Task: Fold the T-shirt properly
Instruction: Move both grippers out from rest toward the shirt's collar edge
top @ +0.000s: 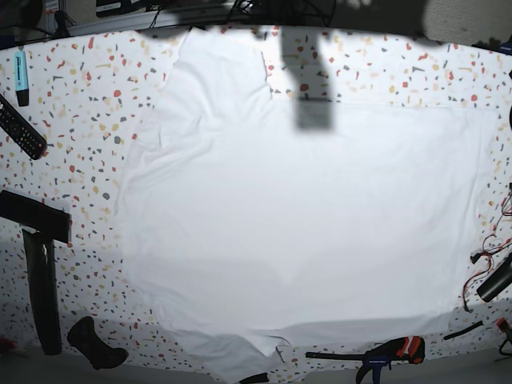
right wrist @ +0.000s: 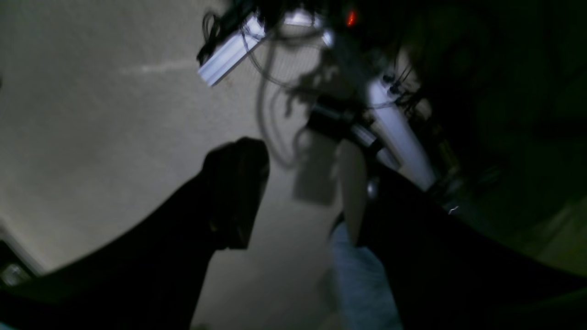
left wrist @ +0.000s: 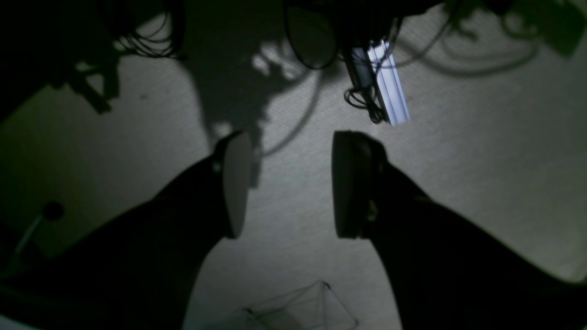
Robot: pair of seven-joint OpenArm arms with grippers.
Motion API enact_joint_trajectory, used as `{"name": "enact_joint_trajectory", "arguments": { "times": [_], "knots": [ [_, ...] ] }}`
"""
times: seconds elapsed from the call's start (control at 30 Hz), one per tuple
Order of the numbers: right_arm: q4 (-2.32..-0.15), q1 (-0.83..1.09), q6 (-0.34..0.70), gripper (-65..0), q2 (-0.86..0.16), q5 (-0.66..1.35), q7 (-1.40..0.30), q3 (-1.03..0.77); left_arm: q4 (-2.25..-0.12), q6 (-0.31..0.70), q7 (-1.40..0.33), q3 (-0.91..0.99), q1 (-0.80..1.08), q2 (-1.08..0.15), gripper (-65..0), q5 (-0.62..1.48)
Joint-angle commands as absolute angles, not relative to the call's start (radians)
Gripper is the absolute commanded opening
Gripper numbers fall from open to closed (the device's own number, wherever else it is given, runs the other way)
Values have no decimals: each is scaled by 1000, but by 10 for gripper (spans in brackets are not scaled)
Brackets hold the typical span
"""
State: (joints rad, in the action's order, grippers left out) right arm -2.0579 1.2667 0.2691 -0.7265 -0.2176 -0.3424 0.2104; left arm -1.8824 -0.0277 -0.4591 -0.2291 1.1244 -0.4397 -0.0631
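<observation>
T-shirt (top: 304,216) spread flat across most of desk (top: 72,120), white on speckled white top. One sleeve reaching toward far edge at upper left of base view; other sleeve overhanging or folded at near edge, small flap showing at bottom centre. Cloth largely smooth, faint creases only.

Left gripper (left wrist: 291,183) seen from own wrist camera: jaws part open, nothing between them. Pointed away from desk at pale carpeted floor (left wrist: 481,160), cables and a light metal rail (left wrist: 390,82) beyond. No cloth in that view.

Right gripper (right wrist: 305,192) seen from own wrist camera: jaws apart, gap clear between pads, nothing pinched. View dim and blurred. Same kind of floor behind, with a rail and a white tubular frame part (right wrist: 403,137) near upper right. Pale grey patch at lower edge beside one finger, too blurred to identify.

Neither gripper visible in base view over shirt; only shadows fall on cloth near far edge. Shirt therefore well apart from both sets of jaws, touched by neither.

Other items on desk margins: remote (top: 20,126) and a marker (top: 21,76) at left, dark bars at lower left, clamp (top: 384,352) with red detail at near edge right, red wires (top: 496,240) at right edge.
</observation>
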Motion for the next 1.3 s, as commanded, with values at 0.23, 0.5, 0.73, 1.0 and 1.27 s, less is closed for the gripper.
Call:
{"name": "enact_joint_trajectory", "arguments": {
  "times": [0.23, 0.5, 0.73, 1.0, 1.27],
  "knots": [
    [-2349, 1279, 260, -353, -748, -362, -379, 209, -2133, -160, -548, -230, 1186, -509, -369, -326],
    [-2356, 1200, 129, -353, -748, -564, -385, 209, -2223, -169, -538, -230, 1180, -598, -369, -632],
    [-2356, 1066, 104, -353, -748, -599, -384, 209, -2223, -168, -398, -230, 1171, -640, -369, -730],
    [-2356, 961, 104, -353, -748, -599, -382, 209, -2223, -169, -336, -231, 1143, -593, -369, -733],
    [-2356, 962, 104, -353, -770, -591, -383, 209, -2223, -169, -319, -231, 1118, -540, -369, -733]
  ]
}}
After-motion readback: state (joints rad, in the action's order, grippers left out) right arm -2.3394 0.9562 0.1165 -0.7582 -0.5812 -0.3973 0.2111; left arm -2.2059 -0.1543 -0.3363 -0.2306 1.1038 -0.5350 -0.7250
